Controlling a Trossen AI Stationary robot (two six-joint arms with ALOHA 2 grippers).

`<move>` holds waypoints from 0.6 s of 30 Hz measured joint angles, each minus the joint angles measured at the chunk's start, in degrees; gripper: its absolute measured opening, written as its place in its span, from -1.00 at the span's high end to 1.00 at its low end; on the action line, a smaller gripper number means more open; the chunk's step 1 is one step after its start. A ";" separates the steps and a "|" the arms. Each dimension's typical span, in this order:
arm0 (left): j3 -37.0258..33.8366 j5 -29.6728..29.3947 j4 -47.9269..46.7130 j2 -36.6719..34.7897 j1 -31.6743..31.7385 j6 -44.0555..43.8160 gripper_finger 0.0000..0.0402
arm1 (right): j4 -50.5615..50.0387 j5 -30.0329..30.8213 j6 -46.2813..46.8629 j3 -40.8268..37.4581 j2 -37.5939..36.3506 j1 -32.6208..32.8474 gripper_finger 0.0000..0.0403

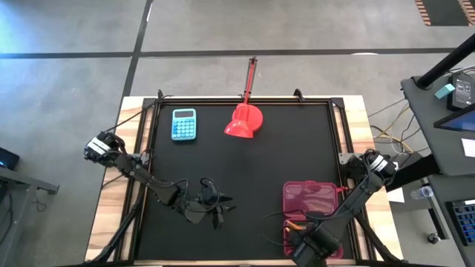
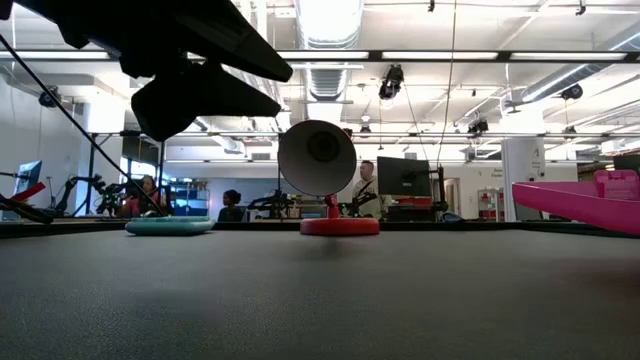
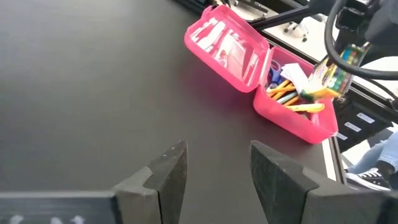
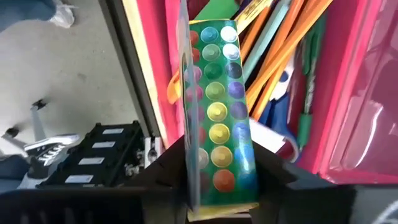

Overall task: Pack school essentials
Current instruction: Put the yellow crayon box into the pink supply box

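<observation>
**Crayon box going into the pink case**

The right pincer [image 4: 214, 171] hangs over the open pink pencil case [image 1: 312, 199] at about 5 o'clock on the tabletop [image 1: 245, 170], its jaws pressed against both sides of the yellow-green crayon box [image 4: 217, 118], which stands on end above the case's tray. Already in the tray lie orange and yellow pencils [image 4: 283, 43], a green pen [image 4: 309, 93] and the blue-handled scissors [image 4: 283, 124].

To finish this step well, I judge the box should be lowered and tipped flat over the pencils, clear of the hinged lid, before the jaws part fully; released this upright, it could topple over the near wall.

The left pincer [image 3: 217, 168] waits at about 7 o'clock, jaws apart and empty. The light-blue calculator [image 1: 184, 124] sits at 11 o'clock and the red domed object [image 1: 243, 121] at 12.

Hard to make out: the overhead view hides the tray under the right arm, the low view shows only the case's lid edge, and a note pad cannot be told apart in the clutter.
</observation>
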 joint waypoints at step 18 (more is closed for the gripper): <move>0.06 0.04 0.32 0.00 2.46 2.93 0.23 | -1.66 11.06 -3.06 1.85 -0.32 0.56 -0.15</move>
